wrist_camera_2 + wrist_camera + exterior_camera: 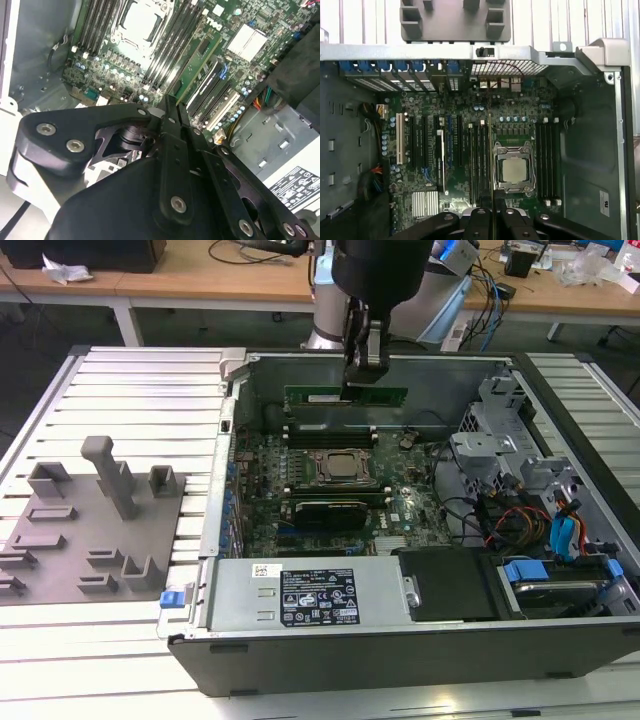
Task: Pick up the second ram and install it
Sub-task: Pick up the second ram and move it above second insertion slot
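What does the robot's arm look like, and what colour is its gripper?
The arm is silvery grey, with a big round black part at its end. The gripper is black too. It is built from flat, jointed bars with rounded ends, pinned together by shiny silver screws, and it narrows to two thin fingers.

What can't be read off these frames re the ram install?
1. Gap between the second ram and the memory slots: exterior view, the stick's lower edge is seen against the case wall, not the slots.
2. Its chips and contacts: first wrist view, seen edge-on.
3. How deep the gripper holds it: second wrist view, the gripper's own links cover that.
4. Slot latches, open or shut: first wrist view, too small.
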`<move>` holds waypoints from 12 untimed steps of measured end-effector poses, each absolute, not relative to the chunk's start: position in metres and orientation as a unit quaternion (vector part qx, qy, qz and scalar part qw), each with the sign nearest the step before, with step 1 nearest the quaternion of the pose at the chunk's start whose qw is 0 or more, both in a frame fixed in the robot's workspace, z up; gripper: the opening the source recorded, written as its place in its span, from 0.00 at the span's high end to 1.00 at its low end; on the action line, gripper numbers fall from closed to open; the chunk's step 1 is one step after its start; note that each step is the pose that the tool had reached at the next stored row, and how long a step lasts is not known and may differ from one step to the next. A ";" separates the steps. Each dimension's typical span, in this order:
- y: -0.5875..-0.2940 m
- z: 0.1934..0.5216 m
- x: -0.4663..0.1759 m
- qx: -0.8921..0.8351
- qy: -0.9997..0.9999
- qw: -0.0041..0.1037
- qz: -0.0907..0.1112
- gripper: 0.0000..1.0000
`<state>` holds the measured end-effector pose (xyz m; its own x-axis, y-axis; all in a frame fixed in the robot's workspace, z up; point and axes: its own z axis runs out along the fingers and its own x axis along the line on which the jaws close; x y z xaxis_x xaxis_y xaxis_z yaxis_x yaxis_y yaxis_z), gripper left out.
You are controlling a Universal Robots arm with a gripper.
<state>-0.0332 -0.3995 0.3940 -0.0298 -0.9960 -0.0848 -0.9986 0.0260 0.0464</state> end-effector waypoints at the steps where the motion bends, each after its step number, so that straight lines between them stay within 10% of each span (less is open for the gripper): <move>1: -0.399 0.394 -0.032 -0.696 0.716 0.014 0.046 0.87; 12: -0.399 0.382 -0.023 -0.696 0.716 0.014 0.046 0.87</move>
<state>-0.0231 -0.3993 0.3819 -0.0299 -0.9960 -0.0848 -0.9986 0.0260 0.0464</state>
